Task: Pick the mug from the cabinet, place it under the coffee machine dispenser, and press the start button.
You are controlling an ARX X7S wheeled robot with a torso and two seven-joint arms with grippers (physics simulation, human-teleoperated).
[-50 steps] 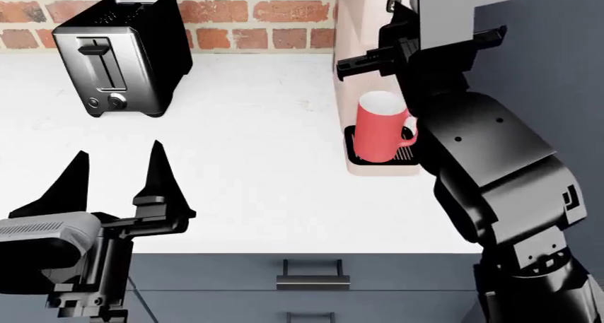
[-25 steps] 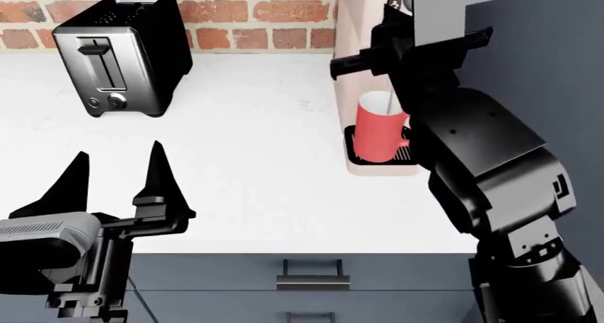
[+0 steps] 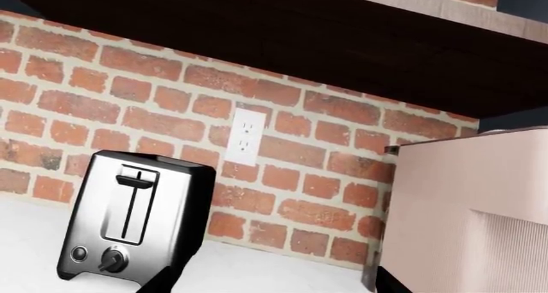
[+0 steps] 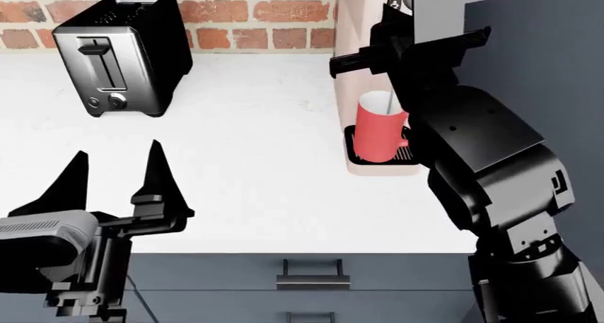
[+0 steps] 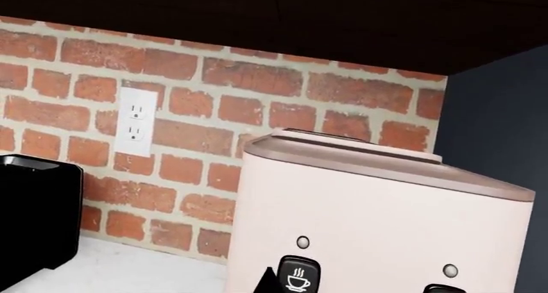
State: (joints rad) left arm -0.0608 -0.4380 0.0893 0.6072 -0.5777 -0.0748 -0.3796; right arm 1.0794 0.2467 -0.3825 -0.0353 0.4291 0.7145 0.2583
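The coral-red mug (image 4: 380,130) stands upright on the black drip-tray grille (image 4: 353,148) of the pale pinkish-beige coffee machine (image 4: 352,19), under its overhanging head. My right arm hides part of the mug and most of the machine. My right gripper (image 4: 389,12) is up at the machine's front panel. In the right wrist view its narrow black tip (image 5: 272,281) sits right beside the black cup-icon button (image 5: 298,277), jaws together. My left gripper (image 4: 113,181) is open and empty over the counter's near left.
A black-and-chrome toaster (image 4: 118,54) stands at the back left against the brick wall. A wall outlet (image 5: 137,121) is between the toaster and the machine. A dark cabinet side (image 4: 556,68) rises on the right. A drawer handle (image 4: 313,277) is below the counter edge.
My right arm has shifted slightly up and left toward the machine's panel, now covering more of the mug's rim. The mug and my left arm have not moved.
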